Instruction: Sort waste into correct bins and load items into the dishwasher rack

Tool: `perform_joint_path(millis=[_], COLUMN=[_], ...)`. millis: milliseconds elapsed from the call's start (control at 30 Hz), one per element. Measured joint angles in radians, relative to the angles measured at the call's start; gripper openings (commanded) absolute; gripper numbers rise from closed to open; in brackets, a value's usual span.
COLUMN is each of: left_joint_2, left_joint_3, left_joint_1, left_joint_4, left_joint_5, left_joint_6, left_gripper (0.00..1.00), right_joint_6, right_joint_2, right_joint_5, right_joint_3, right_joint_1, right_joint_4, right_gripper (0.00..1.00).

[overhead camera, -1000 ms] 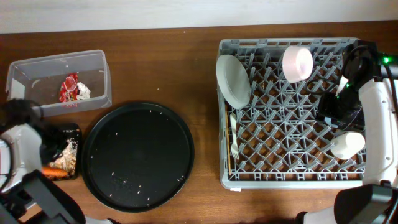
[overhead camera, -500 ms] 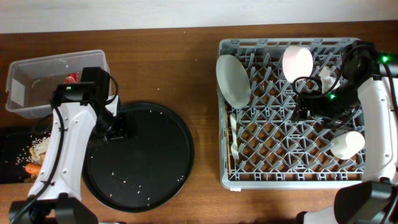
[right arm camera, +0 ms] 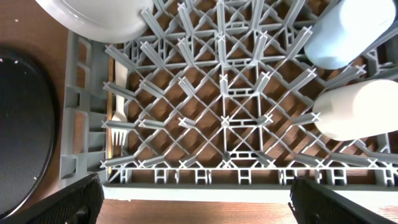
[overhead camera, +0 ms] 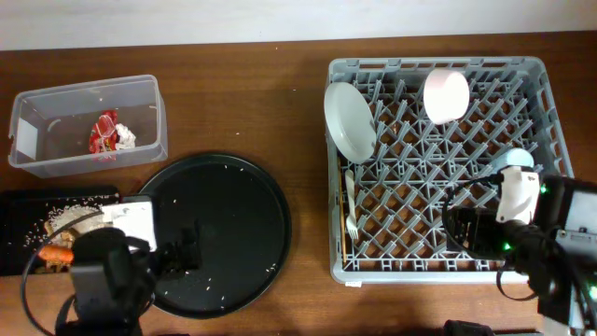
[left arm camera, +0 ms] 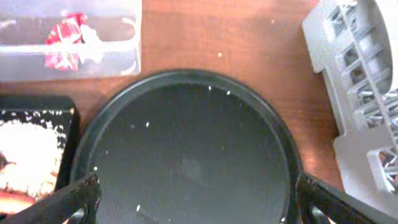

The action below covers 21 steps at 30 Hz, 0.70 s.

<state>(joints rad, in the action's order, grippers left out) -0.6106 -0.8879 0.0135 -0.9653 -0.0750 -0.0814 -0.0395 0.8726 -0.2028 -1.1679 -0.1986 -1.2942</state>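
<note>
My left gripper (left arm camera: 200, 208) hangs open over the large round black tray (left arm camera: 186, 118), holding nothing. My right gripper (right arm camera: 198, 202) is open and empty above the front edge of the grey dishwasher rack (right arm camera: 205, 177). In the rack are a white plate (overhead camera: 350, 121), a pink bowl (overhead camera: 446, 93), a white fork (overhead camera: 352, 201), a thin chopstick (overhead camera: 342, 238), a blue cup (right arm camera: 348, 34) and a cream cup (right arm camera: 354, 109). The clear tub (overhead camera: 56, 98) holds a red wrapper (overhead camera: 103, 133) and crumpled paper (overhead camera: 125, 137). The shallow black tray (overhead camera: 23, 201) holds rice (overhead camera: 67, 217) and a carrot (overhead camera: 58, 253).
The round black tray (overhead camera: 210, 233) carries only scattered rice grains and lies between the bins and the rack. Bare wooden table (overhead camera: 242, 103) runs behind it. Both arms are raised at the near edge of the table.
The left arm has risen and moved right, over the round black tray, and the right has pulled back toward the near edge from over the rack's right side. Both jaws have spread wide. The blue cup now stands uncovered.
</note>
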Motion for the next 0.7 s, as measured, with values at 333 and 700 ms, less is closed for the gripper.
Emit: perform_joint_path(millis=[333,700], left_joint_2=[0.007,0.007], left_joint_3=[0.002,0.003], left_joint_1=[0.000,0.000], left_joint_4=[0.002,0.001], left_joint_5=[-0.001,-0.002], left_joint_6=[0.003,0.003], left_gripper=[0.99,0.99], right_joint_6=[-0.003,-0.010], right_joint_2=[0.121,-0.323], right_joint_5=[0.003,0.050], right_joint_3=[0.003,0.059], right_joint_1=[0.000,0.158], right_joint_4=[0.001,0.160], right_gripper=[0.99,0.99])
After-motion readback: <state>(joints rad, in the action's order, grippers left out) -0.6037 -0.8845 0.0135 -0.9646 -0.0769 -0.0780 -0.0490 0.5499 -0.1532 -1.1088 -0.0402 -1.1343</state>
